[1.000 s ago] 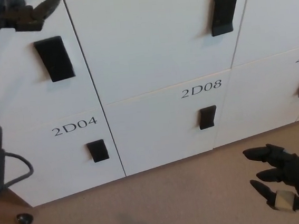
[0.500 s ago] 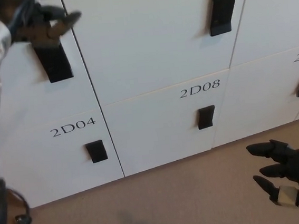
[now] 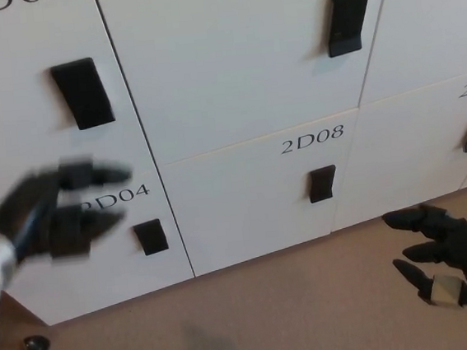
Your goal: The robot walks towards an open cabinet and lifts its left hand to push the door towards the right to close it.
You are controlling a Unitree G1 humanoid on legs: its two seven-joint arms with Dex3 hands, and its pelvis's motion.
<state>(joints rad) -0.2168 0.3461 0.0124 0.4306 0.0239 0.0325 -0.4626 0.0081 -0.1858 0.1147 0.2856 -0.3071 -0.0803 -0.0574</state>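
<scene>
Nearby, closed white cabinet doors (image 3: 239, 59) face both empty, spread-fingered hands: left hand (image 3: 51, 211), right hand (image 3: 452, 257).

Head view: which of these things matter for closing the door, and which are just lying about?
Job:
left hand, blurred, in front of the 2D04 door
that door's black handle

Lying about:
2D08 door
small black object on floor
right hand, open, holding nothing

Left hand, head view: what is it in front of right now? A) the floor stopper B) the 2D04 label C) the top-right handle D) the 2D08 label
B. The blurred left hand covers the start of the 2D04 label on the lower-left door, while the 2D08 label shows in full.
</scene>
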